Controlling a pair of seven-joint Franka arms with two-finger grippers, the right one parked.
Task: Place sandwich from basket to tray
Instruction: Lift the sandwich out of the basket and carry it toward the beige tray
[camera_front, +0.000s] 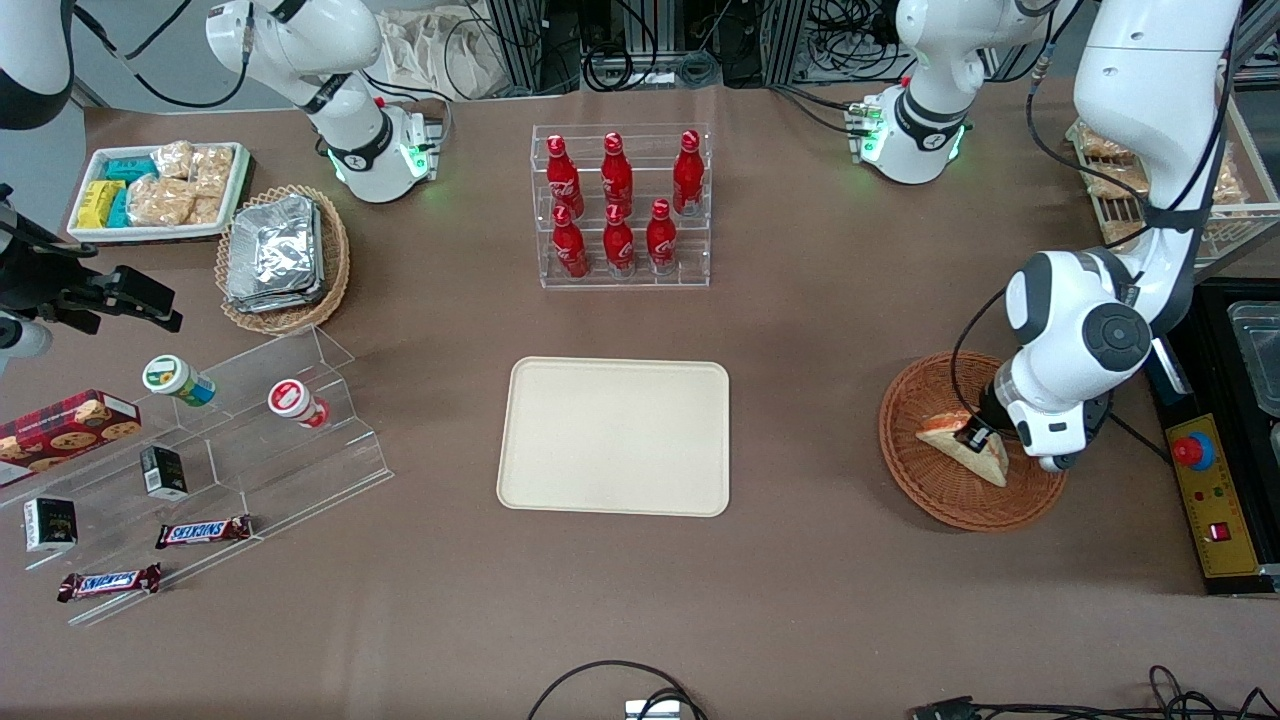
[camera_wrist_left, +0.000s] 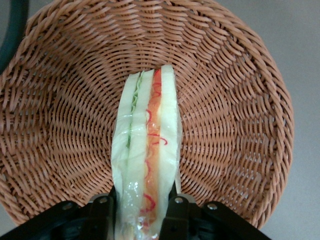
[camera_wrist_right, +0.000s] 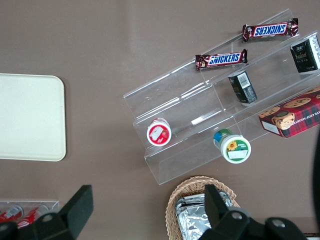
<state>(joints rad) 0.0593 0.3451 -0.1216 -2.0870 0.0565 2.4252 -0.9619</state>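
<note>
The sandwich (camera_front: 962, 448), a white-bread wedge with orange-red and pale green layers, lies in the round orange-brown wicker basket (camera_front: 905, 455) toward the working arm's end of the table. My gripper (camera_front: 978, 436) is down inside the basket, shut on the sandwich. In the left wrist view the black fingers (camera_wrist_left: 176, 212) press against both bread faces of the sandwich (camera_wrist_left: 147, 145), which stands on edge over the woven floor of the basket (camera_wrist_left: 240, 100). The cream-beige tray (camera_front: 615, 435) lies flat at the table's middle with nothing on it; its corner also shows in the right wrist view (camera_wrist_right: 30, 117).
A clear rack of red bottles (camera_front: 620, 205) stands farther from the front camera than the tray. Toward the parked arm's end are a clear stepped stand (camera_front: 230, 440) with snacks, a pale wicker basket of foil packets (camera_front: 285, 255) and a white snack tray (camera_front: 160, 190). A yellow control box (camera_front: 1205, 490) lies beside the basket.
</note>
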